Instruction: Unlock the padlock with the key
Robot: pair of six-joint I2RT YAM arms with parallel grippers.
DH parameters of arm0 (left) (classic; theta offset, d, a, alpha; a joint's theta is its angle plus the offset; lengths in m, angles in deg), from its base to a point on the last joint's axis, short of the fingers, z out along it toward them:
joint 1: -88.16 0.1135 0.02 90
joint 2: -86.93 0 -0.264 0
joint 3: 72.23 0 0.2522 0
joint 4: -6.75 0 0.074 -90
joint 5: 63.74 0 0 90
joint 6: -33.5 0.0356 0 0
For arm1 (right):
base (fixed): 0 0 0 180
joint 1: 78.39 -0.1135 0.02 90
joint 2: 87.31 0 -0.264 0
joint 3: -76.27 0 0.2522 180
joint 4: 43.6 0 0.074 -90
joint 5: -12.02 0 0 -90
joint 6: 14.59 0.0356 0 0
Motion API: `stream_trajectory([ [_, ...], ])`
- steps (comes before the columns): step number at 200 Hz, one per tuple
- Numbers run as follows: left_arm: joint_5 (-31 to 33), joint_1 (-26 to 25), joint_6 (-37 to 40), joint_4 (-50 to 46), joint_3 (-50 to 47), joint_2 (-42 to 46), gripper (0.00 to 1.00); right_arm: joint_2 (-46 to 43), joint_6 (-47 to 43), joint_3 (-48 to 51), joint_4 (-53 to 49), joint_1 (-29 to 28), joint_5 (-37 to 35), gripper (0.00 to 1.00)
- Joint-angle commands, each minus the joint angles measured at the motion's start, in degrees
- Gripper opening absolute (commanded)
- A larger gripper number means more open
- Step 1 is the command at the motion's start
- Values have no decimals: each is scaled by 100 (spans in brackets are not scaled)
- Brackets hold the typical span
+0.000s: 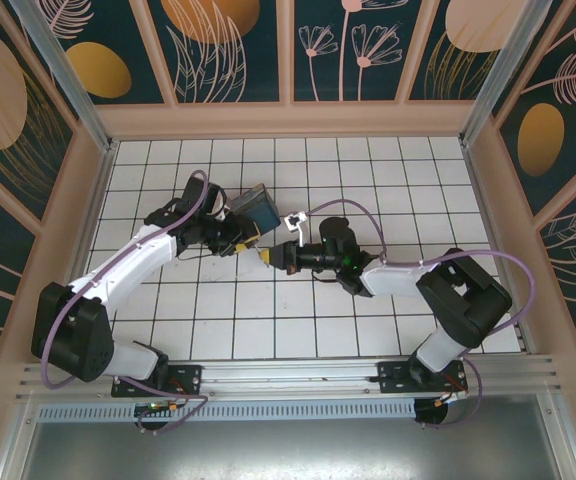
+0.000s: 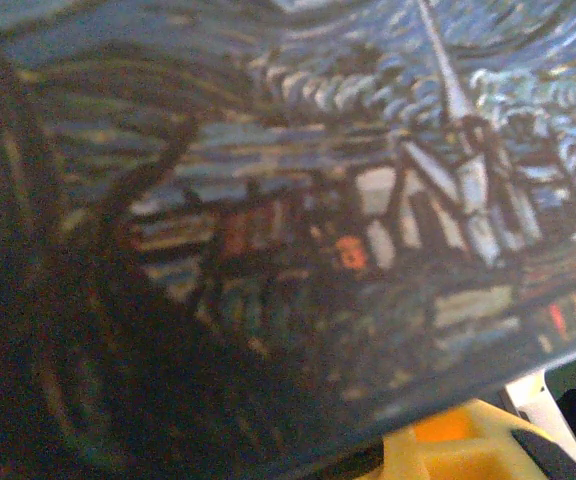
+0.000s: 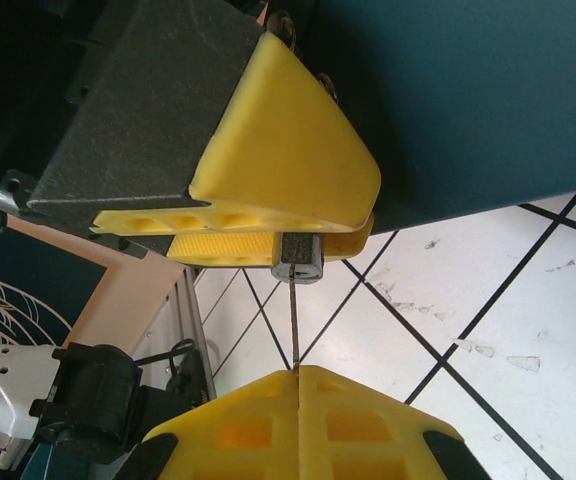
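The padlock (image 3: 298, 260) is a tiny grey block seen end-on, pinched between the yellow fingers of my left gripper (image 3: 308, 232), which is shut on it. The key (image 3: 294, 325) shows as a thin metal blade running straight from my right gripper (image 3: 296, 372) into the padlock's bottom face. The right gripper is shut on the key, its head hidden between the pads. In the top view the left gripper (image 1: 248, 243) and the right gripper (image 1: 271, 258) meet tip to tip at mid-table. One yellow finger (image 2: 468, 445) of the left gripper shows in the left wrist view.
A blue painted box (image 1: 258, 205) stands right behind the left gripper. Its painted side (image 2: 368, 200) is close in front of the left wrist camera, and its plain side (image 3: 468, 90) is just beyond the padlock. White tiled floor (image 1: 368, 170) lies all around, walled in.
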Motion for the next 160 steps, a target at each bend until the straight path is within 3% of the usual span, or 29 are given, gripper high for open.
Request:
stream_trajectory([
  [1, 20, 29, 168, 157, 205, 76, 14, 121, 81, -197, 235, 19, 108, 0],
  [160, 160, 33, 138, 132, 212, 103, 14, 227, 163, -416, 149, 55, -17, 0],
])
